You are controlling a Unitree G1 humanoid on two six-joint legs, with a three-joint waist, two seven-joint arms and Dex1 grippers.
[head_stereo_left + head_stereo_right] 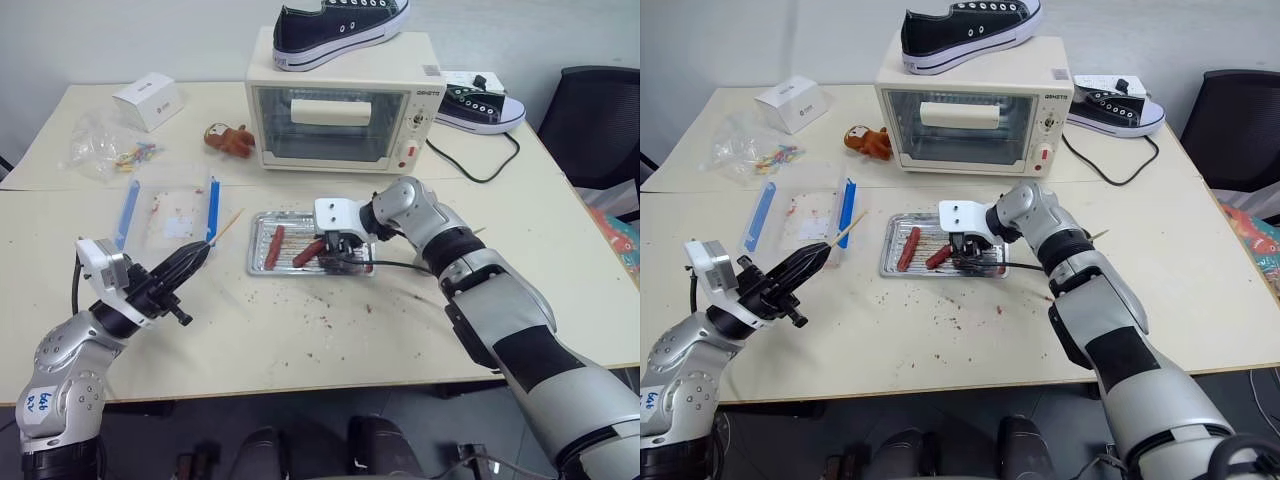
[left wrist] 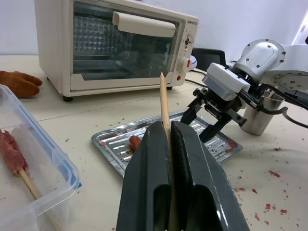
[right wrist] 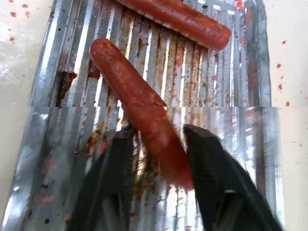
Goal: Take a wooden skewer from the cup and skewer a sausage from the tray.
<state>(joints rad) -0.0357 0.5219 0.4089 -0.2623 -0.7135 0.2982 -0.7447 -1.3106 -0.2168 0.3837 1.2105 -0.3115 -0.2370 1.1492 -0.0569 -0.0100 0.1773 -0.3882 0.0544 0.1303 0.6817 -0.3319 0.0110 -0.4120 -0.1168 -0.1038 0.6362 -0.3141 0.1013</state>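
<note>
Stained tray [image 3: 231,62], sausage [image 3: 144,108] between right pincer [image 3: 156,159] fingers

The setting looks like an office or lab room — pale tables [image 1: 300,340] pushed together, a black office chair [image 1: 590,110], a cream toaster oven [image 1: 340,105] topped by a sneaker [image 1: 340,28] — staged rather than a real kitchen.
</note>
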